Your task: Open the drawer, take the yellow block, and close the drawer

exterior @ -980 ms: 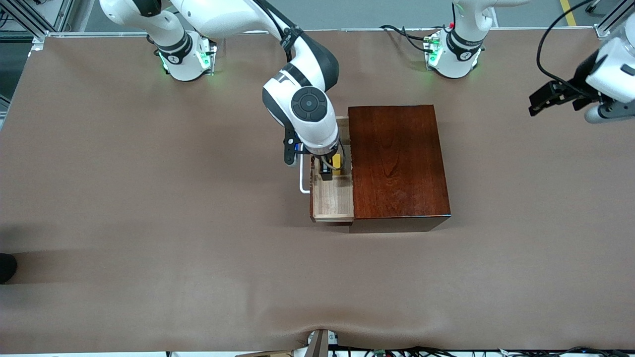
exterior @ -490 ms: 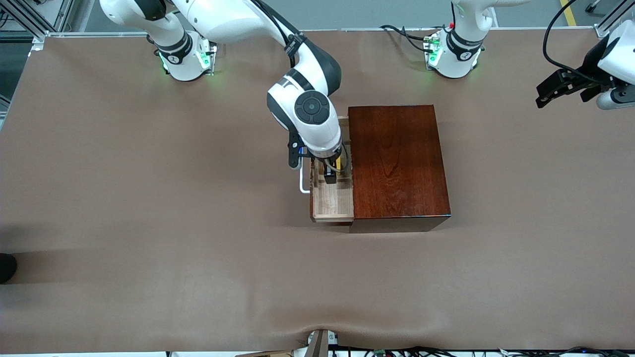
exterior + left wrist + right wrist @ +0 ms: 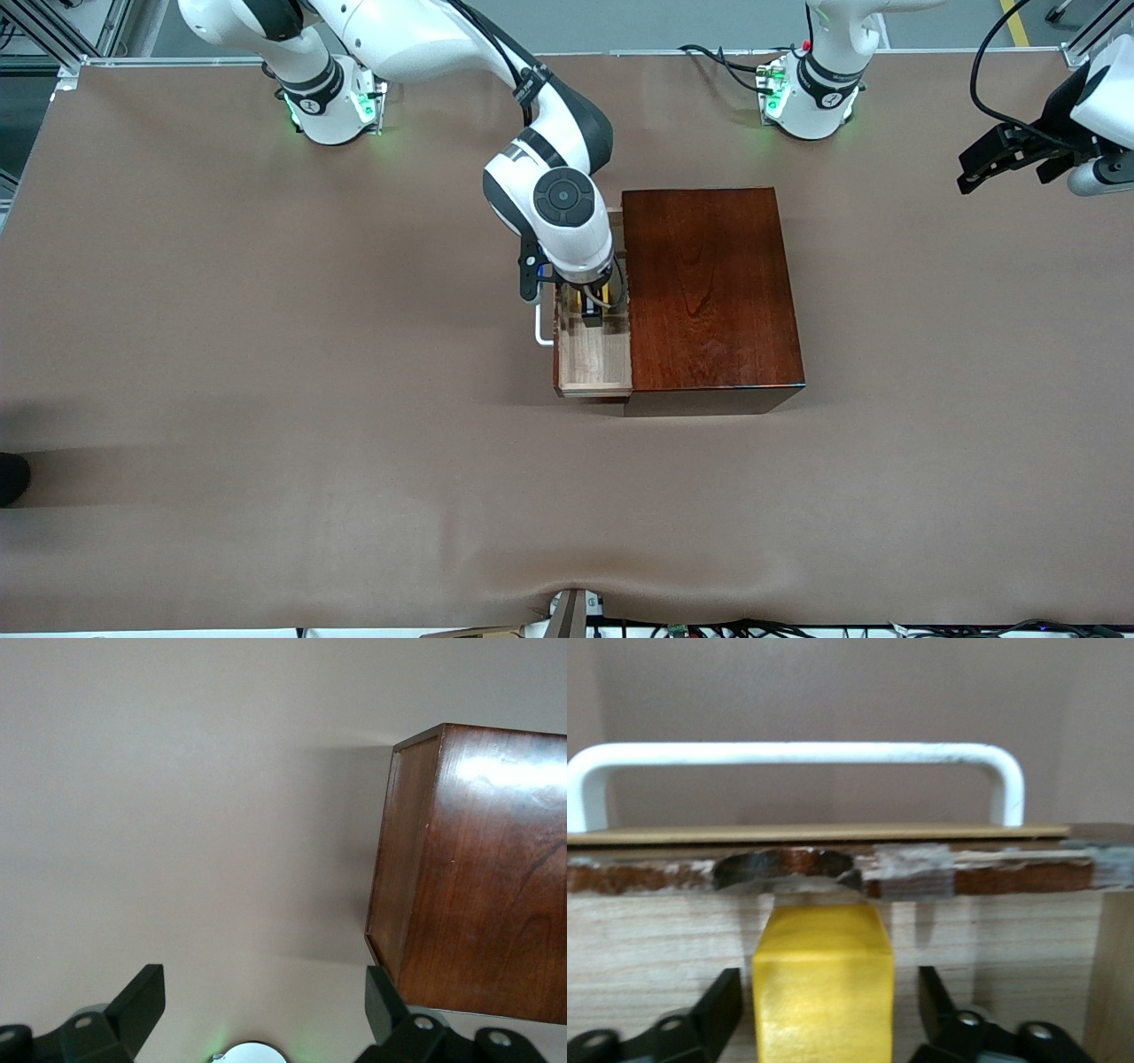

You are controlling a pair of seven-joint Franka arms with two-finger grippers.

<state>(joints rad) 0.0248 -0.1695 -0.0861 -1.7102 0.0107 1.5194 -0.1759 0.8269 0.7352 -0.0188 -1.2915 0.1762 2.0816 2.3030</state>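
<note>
The drawer of the dark reddish-brown wooden box stands pulled out toward the right arm's end of the table, white handle outward. My right gripper is down inside the drawer, open. The yellow block sits between its fingers. In the right wrist view the block stands on the pale drawer floor with a gap to each finger. The handle shows above the drawer's front wall. My left gripper waits open in the air at the left arm's end of the table.
The left wrist view shows the box's side and bare brown tabletop between my open left gripper. The two arm bases stand along the table's edge farthest from the front camera.
My right gripper has sunk lower into the drawer around the yellow block. My left arm swung a little toward its base a second ago and has held still since.
</note>
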